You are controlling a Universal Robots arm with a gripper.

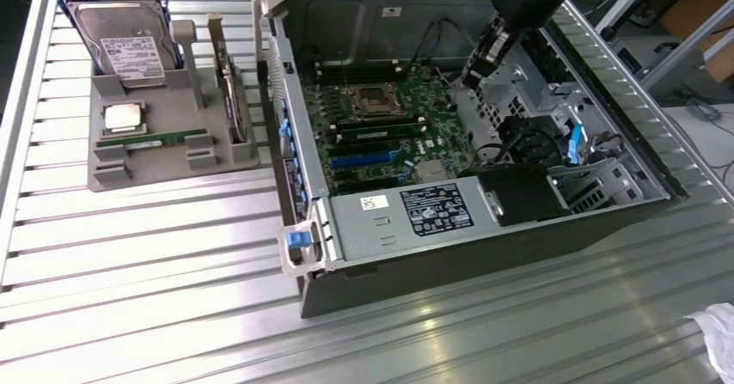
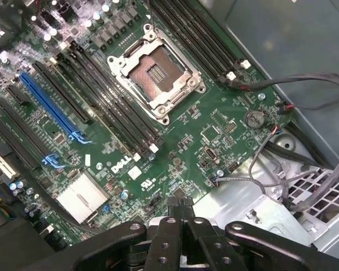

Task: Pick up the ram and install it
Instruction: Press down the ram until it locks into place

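1. Green ram (image 1: 151,141) stands on its long edge in the grey holder (image 1: 126,173) on the surface at 9 o'clock of the open case (image 1: 459,143); claw (image 1: 487,57) hangs over the motherboard, far off.
2. Claw (image 2: 181,212) fingers pressed together, empty, above the board (image 2: 175,141); descending risks striking sockets or snagging cables (image 2: 260,149).

1 open PC case (image 1: 459,255) on the table, 1 motherboard (image 2: 175,152) inside w/ 1 bare CPU socket (image 2: 152,76). 1 RAM stick (image 1: 379,131) already seated in the board. 1 power supply (image 1: 431,212) w/ label. 1 grey parts holder (image 1: 137,173) beside the case, carrying 1 hard drive (image 1: 126,45), 1 CPU chip (image 1: 124,118), 1 loose RAM stick (image 1: 149,140) standing on its long edge, and approx. 1 more board standing on edge (image 1: 235,100), hard to tell. 1 arm, 1 gripper (image 2: 181,214).
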